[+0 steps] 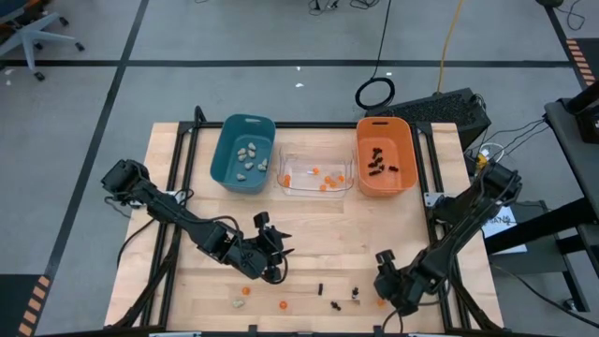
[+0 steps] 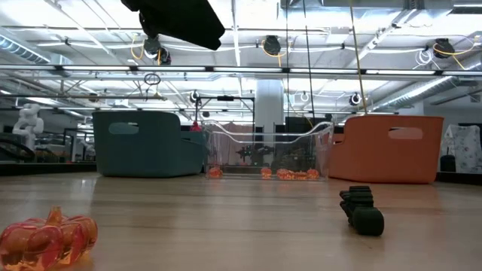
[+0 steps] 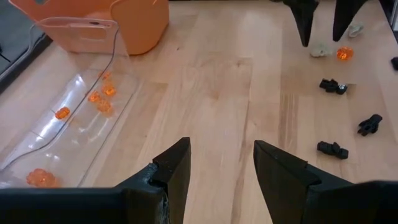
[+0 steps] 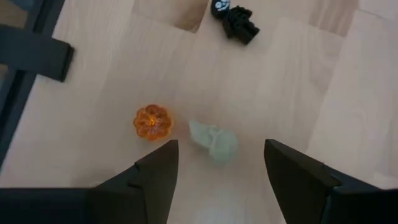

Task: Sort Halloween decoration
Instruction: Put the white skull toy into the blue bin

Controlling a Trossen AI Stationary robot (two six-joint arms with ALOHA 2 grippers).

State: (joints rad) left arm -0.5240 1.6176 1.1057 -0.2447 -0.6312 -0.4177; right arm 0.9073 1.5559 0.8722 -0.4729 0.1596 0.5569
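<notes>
Spread fingers (image 4: 292, 180) above pale lump (image 4: 214, 141)

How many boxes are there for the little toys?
3. They stand side by side in a row: the teal bin on the left, the clear bin in the middle and the orange bin on the right. None seems hidden.

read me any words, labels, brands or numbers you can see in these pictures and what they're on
No text is readable in any view.
Teal bin, clear bin, orange bin: no labels visible.
Trinkets, for example the pumpkin: no markings.
A white tag beside the right arm carries dark print, too small to read.
</notes>
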